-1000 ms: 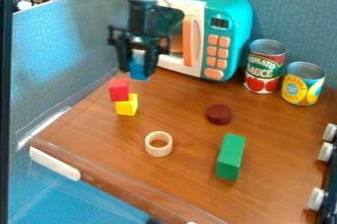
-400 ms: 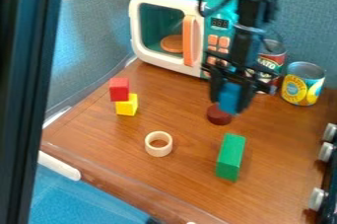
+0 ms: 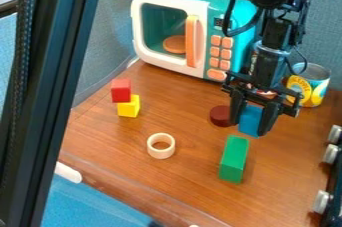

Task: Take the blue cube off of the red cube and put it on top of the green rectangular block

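Right of centre, the fingers [image 3: 251, 120] hold a blue cube [image 3: 250, 120] above the green block [image 3: 234, 159]; at left, a red cube [image 3: 121, 90] sits on a yellow cube [image 3: 129, 106].
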`<state>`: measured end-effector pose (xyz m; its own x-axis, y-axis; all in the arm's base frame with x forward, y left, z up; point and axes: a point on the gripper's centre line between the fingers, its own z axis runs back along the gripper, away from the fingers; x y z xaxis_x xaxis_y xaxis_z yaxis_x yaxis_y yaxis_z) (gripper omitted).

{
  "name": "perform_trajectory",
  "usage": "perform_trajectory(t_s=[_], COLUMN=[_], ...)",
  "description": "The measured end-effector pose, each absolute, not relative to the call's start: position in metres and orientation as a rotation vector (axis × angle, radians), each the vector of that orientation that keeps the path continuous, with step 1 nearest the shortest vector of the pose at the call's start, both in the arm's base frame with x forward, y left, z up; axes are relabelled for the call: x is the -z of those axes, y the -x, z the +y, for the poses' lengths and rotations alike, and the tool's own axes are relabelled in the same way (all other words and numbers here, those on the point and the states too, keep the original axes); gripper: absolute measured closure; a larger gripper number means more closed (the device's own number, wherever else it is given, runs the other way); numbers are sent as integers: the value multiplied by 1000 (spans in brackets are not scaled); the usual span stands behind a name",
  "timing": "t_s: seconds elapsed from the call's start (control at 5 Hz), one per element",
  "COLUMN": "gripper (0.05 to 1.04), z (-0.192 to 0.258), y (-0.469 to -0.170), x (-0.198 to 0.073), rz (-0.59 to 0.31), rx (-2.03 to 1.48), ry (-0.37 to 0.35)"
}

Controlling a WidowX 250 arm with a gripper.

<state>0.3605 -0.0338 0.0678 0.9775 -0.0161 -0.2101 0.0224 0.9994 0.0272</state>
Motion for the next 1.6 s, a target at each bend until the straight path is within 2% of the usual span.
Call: perform_trajectory(t_s=[0.6, 1.0, 1.2, 1.4, 1.6], gripper=[502, 502, 428, 142, 79], z=[-24, -25, -27, -30, -30], y=[-337, -336, -338, -339, -339], x=[-47, -47, -50, -53, -53], rz=[304, 310, 305, 307, 308], rx=[-37, -33, -33, -28, -15], ry=[8, 12, 13, 3, 2])
